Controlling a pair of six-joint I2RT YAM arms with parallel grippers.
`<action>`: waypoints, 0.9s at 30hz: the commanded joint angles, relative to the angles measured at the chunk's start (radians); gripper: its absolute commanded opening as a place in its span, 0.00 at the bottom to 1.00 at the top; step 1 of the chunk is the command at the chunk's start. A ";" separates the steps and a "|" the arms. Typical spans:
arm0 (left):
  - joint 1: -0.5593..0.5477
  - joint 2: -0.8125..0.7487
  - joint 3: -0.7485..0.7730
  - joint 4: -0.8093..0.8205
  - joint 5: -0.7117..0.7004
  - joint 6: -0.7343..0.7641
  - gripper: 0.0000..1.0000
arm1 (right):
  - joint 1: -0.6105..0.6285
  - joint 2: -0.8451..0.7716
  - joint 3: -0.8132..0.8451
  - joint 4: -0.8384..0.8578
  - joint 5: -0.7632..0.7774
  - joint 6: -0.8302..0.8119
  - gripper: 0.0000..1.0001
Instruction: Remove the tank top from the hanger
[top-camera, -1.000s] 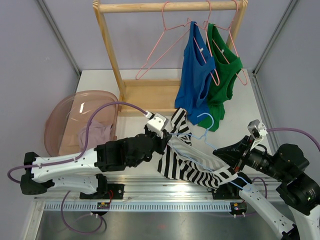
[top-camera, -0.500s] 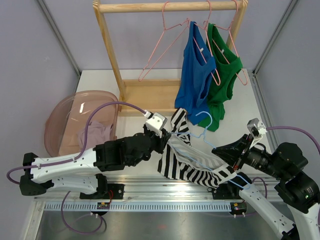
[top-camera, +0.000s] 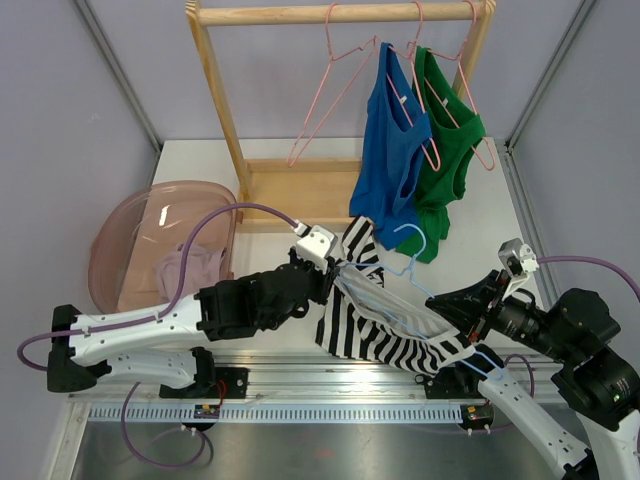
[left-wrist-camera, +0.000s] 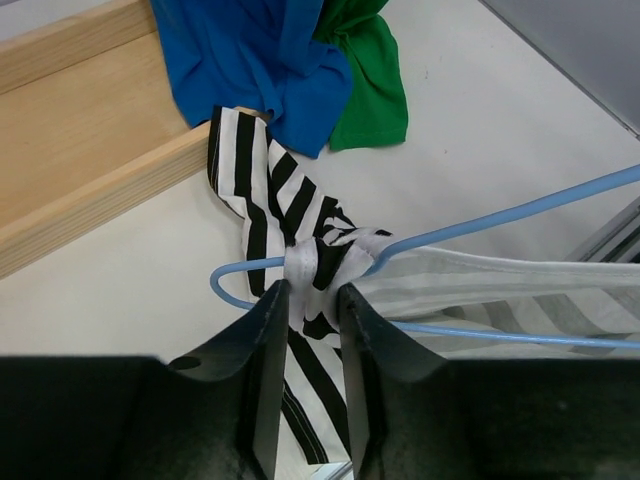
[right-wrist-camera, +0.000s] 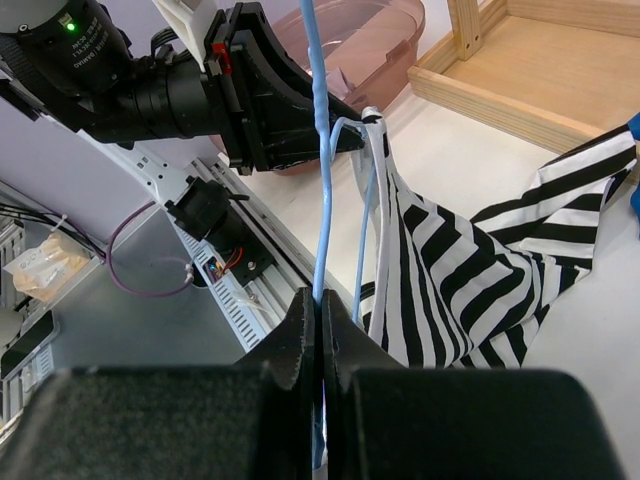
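A black-and-white striped tank top (top-camera: 375, 335) hangs on a light blue wire hanger (top-camera: 412, 262) held low over the table between my arms. My left gripper (top-camera: 332, 272) is shut on the top's bunched strap (left-wrist-camera: 312, 262) where it wraps the hanger's end (left-wrist-camera: 225, 290). My right gripper (top-camera: 452, 312) is shut on the hanger's blue wire (right-wrist-camera: 320, 190), jaws pressed together around it. The striped cloth (right-wrist-camera: 470, 280) sags below the hanger in the right wrist view. The hanger's hook points toward the rack.
A wooden rack (top-camera: 290, 190) stands at the back with pink hangers (top-camera: 330, 100), a blue top (top-camera: 392, 150) and a green top (top-camera: 445, 150). A pink basin (top-camera: 130, 240) holding pale cloth sits at the left. A metal rail (top-camera: 300, 385) runs along the near edge.
My left arm has shifted slightly right with the strap. The right gripper stayed still with the hanger. An empty pink hanger on the rack has swung right.
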 joint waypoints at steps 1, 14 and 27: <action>0.004 0.012 -0.011 0.051 -0.031 0.000 0.25 | -0.001 -0.010 0.029 0.072 0.005 0.017 0.00; 0.011 -0.027 -0.014 0.005 -0.276 -0.077 0.00 | 0.001 -0.012 0.009 0.007 -0.032 -0.018 0.00; 0.154 -0.178 -0.055 -0.164 -0.288 -0.276 0.00 | -0.001 -0.124 -0.019 0.030 -0.183 -0.098 0.00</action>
